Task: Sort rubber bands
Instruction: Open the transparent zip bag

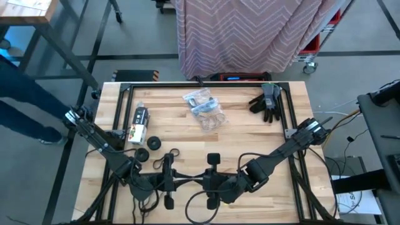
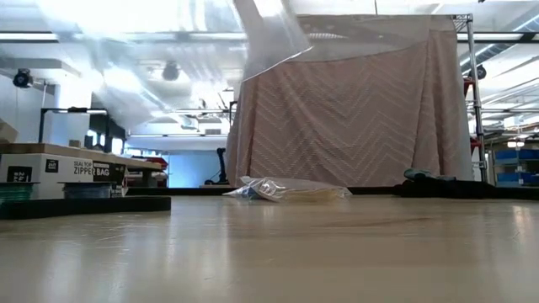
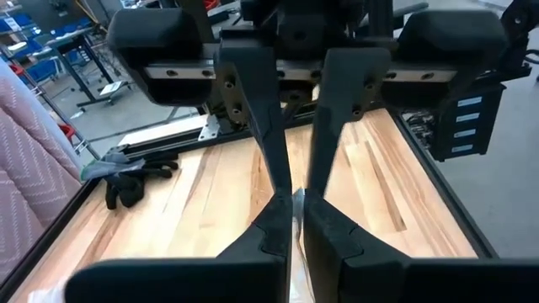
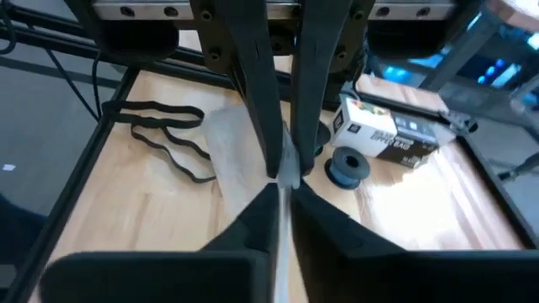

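A wooden bench [image 1: 250,144] carries a clear plastic bag [image 1: 204,109] near its far middle, with a pair of dark gloves [image 1: 266,100] at the far right. At the left sit a zipper-bag box [image 1: 138,124] and two small round black rolls [image 1: 154,144]. A draped chevron cloth [image 1: 250,31] stands beyond the far edge.

Both arms are held well above the bench along the near edge, reaching toward each other. The left gripper [image 3: 295,220] has its jaws pressed together on the thin edge of a clear plastic sheet [image 3: 296,252]. The right gripper [image 4: 285,178] meets it, its jaws almost closed and nipping the same sheet.

The black rubber bands [image 4: 164,128] lie loose on the bench just beside the left gripper, apart from both pairs of jaws, near the bench's left rail. More bands show inside the far bag, too small to sort by colour.
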### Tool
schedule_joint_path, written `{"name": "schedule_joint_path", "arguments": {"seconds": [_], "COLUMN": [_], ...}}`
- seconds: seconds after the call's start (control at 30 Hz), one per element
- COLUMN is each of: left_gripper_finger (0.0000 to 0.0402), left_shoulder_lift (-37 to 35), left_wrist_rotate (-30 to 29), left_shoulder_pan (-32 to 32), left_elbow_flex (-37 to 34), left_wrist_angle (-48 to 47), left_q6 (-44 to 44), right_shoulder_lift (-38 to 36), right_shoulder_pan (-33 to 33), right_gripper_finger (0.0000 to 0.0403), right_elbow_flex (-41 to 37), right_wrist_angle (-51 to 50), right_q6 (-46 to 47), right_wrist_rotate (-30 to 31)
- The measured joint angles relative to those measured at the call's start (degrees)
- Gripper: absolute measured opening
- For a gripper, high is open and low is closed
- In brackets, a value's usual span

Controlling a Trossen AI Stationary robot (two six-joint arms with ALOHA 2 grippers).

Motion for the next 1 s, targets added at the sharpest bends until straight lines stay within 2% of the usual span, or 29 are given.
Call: {"name": "schedule_joint_path", "arguments": {"seconds": [0.2, 0.33, 0.47, 0.67, 0.83, 1.0], "left_gripper_finger": [0.0001, 0.0001, 0.0000, 0.0000, 0.0004, 0.0027], "left_shoulder_lift": [-0.5, -0.5, -0.5, -0.5, -0.5, -0.3], "left_wrist_rotate": [-0.1, 0.0, 0.0, 0.1, 0.1, 0.1], "left_shoulder_pan": [-0.7, -0.6, -0.8, -0.9, -0.9, -0.8], "left_elbow_flex": [-0.1, -0.1, -0.1, -0.1, -0.1, -0.3], "left_wrist_angle": [1.0, 1.3, 2.7, 2.8, 2.5, 2.7], "left_q6": [0.0, 0.0, 0.3, 0.3, -0.3, -0.7], "right_shoulder_lift": [0.1, 0.2, 0.2, 0.3, 0.3, 0.4], "right_shoulder_pan": [0.1, 0.0, 0.0, 0.0, -0.1, -0.2], "right_gripper_finger": [0.0094, 0.0102, 0.0078, 0.0010, 0.0006, 0.0003], "right_elbow_flex": [0.0, 0.0, 0.0, 0.0, 0.0, 0.0], "right_wrist_angle": [-2.7, -2.6, -2.6, -2.8, -2.3, -1.6], "right_q6": [2.5, 2.3, 2.0, 1.7, 1.6, 1.2], "right_wrist_rotate": [0.0, 0.0, 0.0, 0.1, 0.2, 0.0]}}
